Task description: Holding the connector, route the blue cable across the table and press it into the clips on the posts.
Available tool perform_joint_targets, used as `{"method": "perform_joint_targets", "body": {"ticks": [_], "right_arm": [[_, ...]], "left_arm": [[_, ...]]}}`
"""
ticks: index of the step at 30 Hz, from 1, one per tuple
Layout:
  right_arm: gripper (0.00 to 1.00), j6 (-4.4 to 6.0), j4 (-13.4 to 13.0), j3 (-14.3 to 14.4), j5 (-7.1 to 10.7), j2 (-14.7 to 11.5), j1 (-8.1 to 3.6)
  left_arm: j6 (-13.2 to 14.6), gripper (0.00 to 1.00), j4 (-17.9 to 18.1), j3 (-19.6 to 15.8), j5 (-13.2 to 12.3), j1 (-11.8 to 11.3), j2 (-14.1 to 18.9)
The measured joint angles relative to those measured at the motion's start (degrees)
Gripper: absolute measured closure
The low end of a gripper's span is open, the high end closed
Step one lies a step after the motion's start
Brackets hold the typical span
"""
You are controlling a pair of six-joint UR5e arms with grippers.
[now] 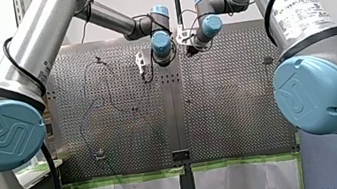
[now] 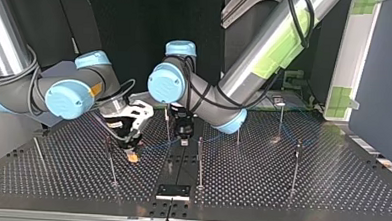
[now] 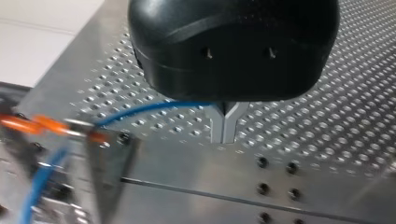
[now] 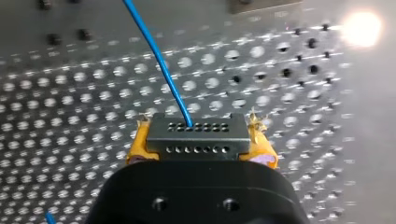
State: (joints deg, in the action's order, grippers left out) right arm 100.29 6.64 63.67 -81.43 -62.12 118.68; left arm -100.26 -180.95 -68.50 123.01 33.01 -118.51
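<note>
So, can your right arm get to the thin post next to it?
Probably yes. My right gripper hovers just beside that post, and nothing stands between them, though it is holding the connector.

Right wrist view: the black housing of my right pincer (image 4: 198, 127) covers the lower edge of the grey rectangular connector (image 4: 196, 140). The yellow pads (image 4: 138, 145) show only as slivers at either end. The thin blue cable (image 4: 159, 60) is cut off at the frame edge. A glare patch (image 4: 362, 23) washes out the perforated metal bench (image 4: 70, 102).

Left wrist view: the cable runs behind the black housing of my left pincer (image 3: 224, 139), where the metal fingers (image 3: 215, 126) meet. Clamped or just passing, cannot tell. Orange blur (image 3: 46, 125) nearby, unidentifiable.

Front view: my left arm's blue-capped joint (image 1: 0, 134) and my right arm's blue-capped joint (image 1: 320, 94) mask the bench's sides. Cable colour unreadable.
</note>
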Motion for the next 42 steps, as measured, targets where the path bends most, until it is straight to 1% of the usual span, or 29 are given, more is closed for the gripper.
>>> {"method": "perform_joint_targets", "body": {"ticks": [5, 8, 10, 16, 20, 23, 28, 33, 36, 38, 42], "right_arm": [[1.00, -0.08, -0.1, 2.2, 0.06, 0.0, -0.01], [1.00, -0.25, -0.1, 3.6, 0.10, 0.0, -0.11], [1.00, -0.58, -0.1, 4.6, 0.10, 0.0, -0.19], [1.00, -1.85, -0.4, 7.6, 0.03, 0.0, -0.40], [1.00, -2.54, -1.1, 10.0, -0.15, 0.0, -0.46], [1.00, -2.66, -2.2, 11.7, -0.28, 0.0, -0.49], [1.00, -2.38, -4.8, 14.5, -0.47, 0.0, -0.16], [1.00, -2.46, -7.3, 17.1, -0.62, 0.0, -0.06], [1.00, -2.97, -8.7, 18.5, -0.79, 0.0, -0.29], [1.00, -3.62, -9.3, 19.5, -0.96, 0.0, -0.40], [1.00, -5.21, -10.4, 21.4, -1.56, 0.1, -0.49]], "left_arm": [[-0.7, 1.00, 2.3, -2.6, 1.3, 0.2, 0.0], [-1.2, 1.00, 3.8, -4.2, 1.3, 0.2, 0.0], [-1.5, 1.00, 4.7, -5.0, 1.1, 0.2, 0.0], [-1.8, 1.00, 8.2, -8.5, -0.6, 0.3, 0.0], [-1.9, 1.00, 10.8, -11.1, -2.3, 0.0, -0.1], [-1.9, 1.00, 12.5, -12.9, -3.8, -0.4, -0.1], [-1.9, 1.00, 15.3, -15.6, -6.4, -0.6, -0.1], [-2.0, 1.00, 18.2, -18.6, -8.5, -0.6, -1.8], [-2.2, 1.00, 20.0, -20.3, -9.3, -0.4, -3.4], [-2.5, 1.00, 21.2, -21.5, -9.7, -0.3, -4.5], [-3.2, 1.00, 23.1, -23.4, -10.2, -0.3, -5.3]]}}
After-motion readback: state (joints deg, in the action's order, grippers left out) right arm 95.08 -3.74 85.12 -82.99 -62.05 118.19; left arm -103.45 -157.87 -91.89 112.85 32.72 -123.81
